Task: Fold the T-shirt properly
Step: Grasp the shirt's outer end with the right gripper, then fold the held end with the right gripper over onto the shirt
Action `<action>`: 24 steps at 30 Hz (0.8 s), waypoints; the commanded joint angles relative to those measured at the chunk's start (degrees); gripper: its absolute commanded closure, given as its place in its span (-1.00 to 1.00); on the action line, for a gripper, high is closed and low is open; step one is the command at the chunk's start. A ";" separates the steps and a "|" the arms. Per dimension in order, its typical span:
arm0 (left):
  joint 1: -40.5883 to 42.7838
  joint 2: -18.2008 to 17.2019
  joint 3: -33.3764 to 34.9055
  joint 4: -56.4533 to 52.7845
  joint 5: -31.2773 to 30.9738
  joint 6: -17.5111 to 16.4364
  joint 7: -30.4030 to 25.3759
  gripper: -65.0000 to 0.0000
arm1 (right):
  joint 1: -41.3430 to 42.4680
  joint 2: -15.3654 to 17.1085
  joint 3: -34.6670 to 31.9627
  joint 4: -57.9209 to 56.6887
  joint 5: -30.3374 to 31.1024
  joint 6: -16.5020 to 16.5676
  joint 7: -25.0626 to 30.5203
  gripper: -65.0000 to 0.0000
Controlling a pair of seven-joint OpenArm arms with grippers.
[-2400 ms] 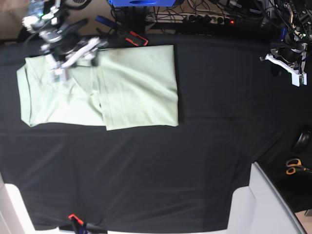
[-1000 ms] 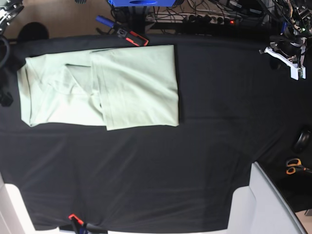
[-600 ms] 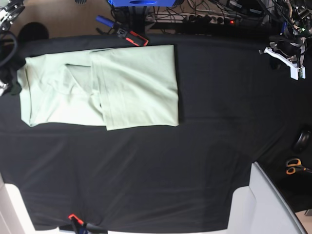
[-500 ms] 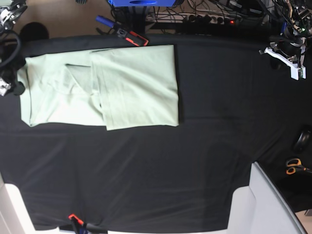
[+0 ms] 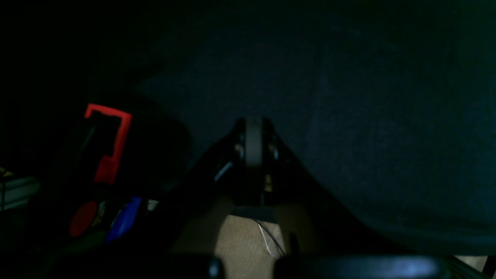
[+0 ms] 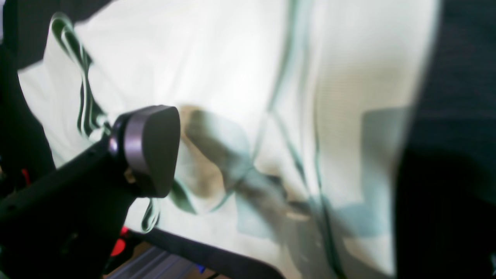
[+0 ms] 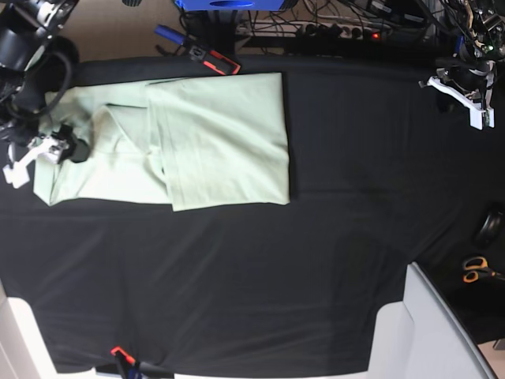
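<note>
The T-shirt (image 7: 197, 142) is pale mint green and lies partly folded at the back left of the black tablecloth (image 7: 316, 260). A wide flap is folded over its right half. My right gripper (image 7: 38, 155) hovers at the shirt's left edge with its black fingers spread open and nothing between them. In the right wrist view, one dark finger pad (image 6: 149, 149) hangs just over the blurred, creased T-shirt (image 6: 248, 97). My left gripper (image 7: 476, 110) is far off at the back right, shut and empty. In the left wrist view its closed fingers (image 5: 254, 143) point at dark cloth.
A red and black tool (image 7: 213, 61) lies just behind the shirt's back edge, with cables and a power strip (image 7: 339, 30) beyond it. Scissors (image 7: 475, 270) and a pale grey panel (image 7: 430, 332) are at the front right. A red clamp (image 5: 108, 143) shows in the left wrist view.
My right arm has come in from the left edge and now reaches over the shirt's left side, fingers still open. The left arm and the shirt have not moved.
</note>
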 commanded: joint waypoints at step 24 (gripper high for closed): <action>0.12 -0.83 -0.48 0.87 -0.71 -0.17 -0.94 1.00 | -0.61 0.75 -6.86 2.10 -0.18 0.17 1.46 0.99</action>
